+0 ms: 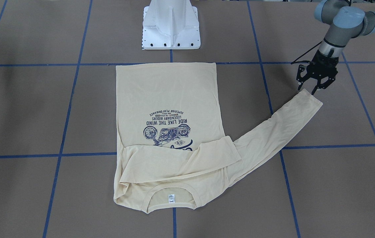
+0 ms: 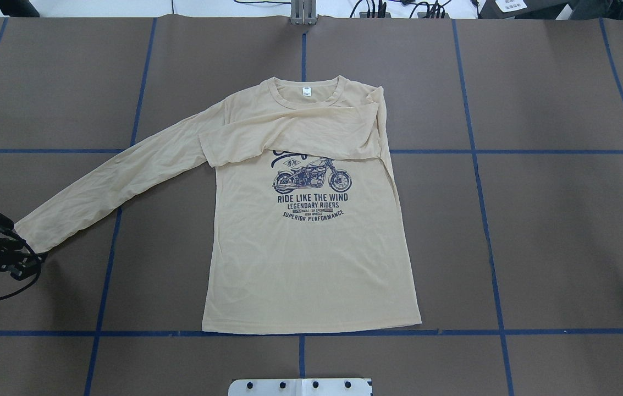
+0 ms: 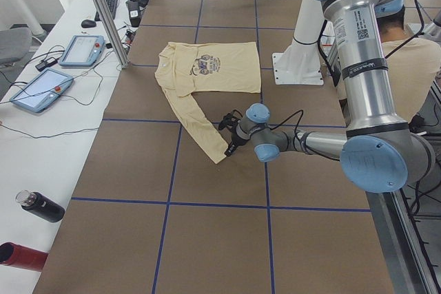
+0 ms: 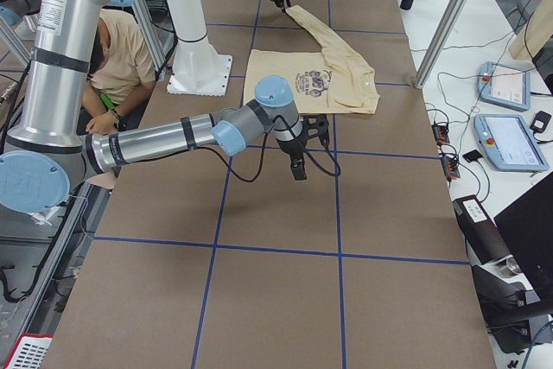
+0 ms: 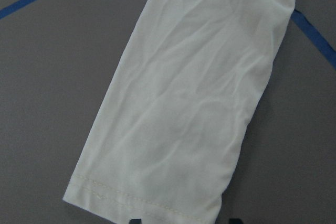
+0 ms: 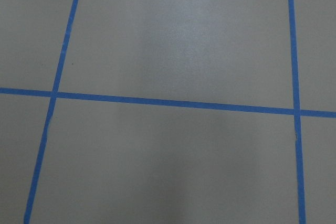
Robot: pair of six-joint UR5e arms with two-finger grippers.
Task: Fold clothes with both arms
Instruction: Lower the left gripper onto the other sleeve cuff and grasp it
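The pale cream-yellow T-shirt (image 2: 311,258) lies flat, print up, in the middle of the table; it also shows in the front view (image 1: 170,96). One sleeve (image 2: 289,137) is folded across the chest over the top of the print. The other sleeve stretches out flat toward my left gripper (image 1: 309,89), which is open and hovers right at the cuff (image 1: 306,99). In the left wrist view the cuff (image 5: 157,192) lies just ahead of the two spread fingertips (image 5: 136,220). My right gripper (image 4: 298,168) hangs over bare table off the shirt's other side; I cannot tell its state.
The white pedestal base (image 1: 170,29) stands behind the shirt's hem. Blue tape lines (image 6: 173,102) grid the brown table. Two tablets (image 3: 86,49) and two bottles (image 3: 41,206) lie on the operators' bench. A person (image 4: 121,58) sits behind the robot.
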